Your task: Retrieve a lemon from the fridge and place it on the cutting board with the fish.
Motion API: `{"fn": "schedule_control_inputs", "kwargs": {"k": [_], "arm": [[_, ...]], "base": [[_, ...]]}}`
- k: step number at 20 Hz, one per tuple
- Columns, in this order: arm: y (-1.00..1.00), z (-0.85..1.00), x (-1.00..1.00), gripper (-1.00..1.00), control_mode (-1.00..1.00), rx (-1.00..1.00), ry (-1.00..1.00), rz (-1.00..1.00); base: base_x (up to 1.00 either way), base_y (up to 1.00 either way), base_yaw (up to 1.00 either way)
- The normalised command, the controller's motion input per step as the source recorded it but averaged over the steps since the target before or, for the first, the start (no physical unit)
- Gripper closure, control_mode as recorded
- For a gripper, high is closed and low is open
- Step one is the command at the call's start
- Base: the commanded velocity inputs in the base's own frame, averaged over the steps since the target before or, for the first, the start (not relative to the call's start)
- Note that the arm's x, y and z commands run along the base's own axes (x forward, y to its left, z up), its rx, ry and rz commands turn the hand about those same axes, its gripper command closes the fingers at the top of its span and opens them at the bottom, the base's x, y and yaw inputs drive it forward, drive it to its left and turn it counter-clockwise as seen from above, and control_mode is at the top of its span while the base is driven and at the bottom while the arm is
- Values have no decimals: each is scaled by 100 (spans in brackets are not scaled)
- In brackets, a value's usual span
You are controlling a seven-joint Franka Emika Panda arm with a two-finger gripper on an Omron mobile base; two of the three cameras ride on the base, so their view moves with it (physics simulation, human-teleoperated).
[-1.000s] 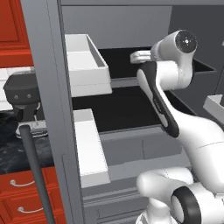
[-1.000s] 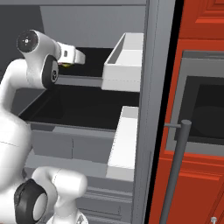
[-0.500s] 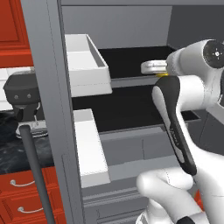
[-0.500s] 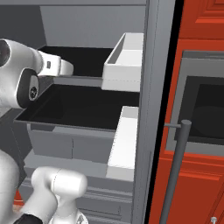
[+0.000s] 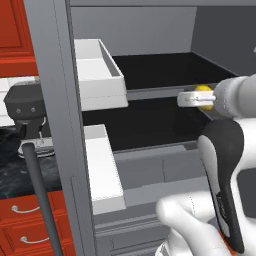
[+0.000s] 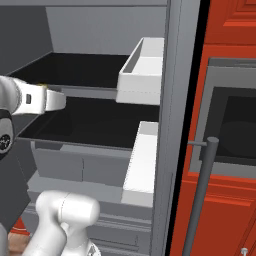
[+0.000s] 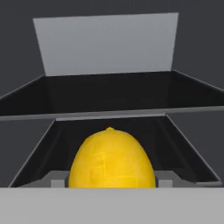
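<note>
Pincer is closed on the lemon, jaws set fairly wide around it; in the hand view the fruit sits right between the two tips, low in frame. Lemon is in the air inside the fridge, in front of the black shelves, not resting on either. Open room all round: grey back wall well ahead, side walls clear left and right, shelf lip below. White door bins on the open door sit well off to the pincer's left. Lemon's pointed nub faces up in the hand view, long axis running along the fingers.
</note>
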Motion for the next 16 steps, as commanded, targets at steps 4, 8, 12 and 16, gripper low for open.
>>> {"fn": "schedule_control_inputs", "kwargs": {"k": [4, 8, 12, 16], "arm": [[-3, -26, -100, 100, -100, 0, 1, 0], [-17, -36, -96, 100, -100, 0, 3, 0], [-15, -45, -53, 100, -100, 0, 9, 0], [-1, -46, -9, 100, -100, 0, 7, 0]], "base": [[0, 0, 0], [0, 0, 0], [0, 0, 0], [0, 0, 0]]}}
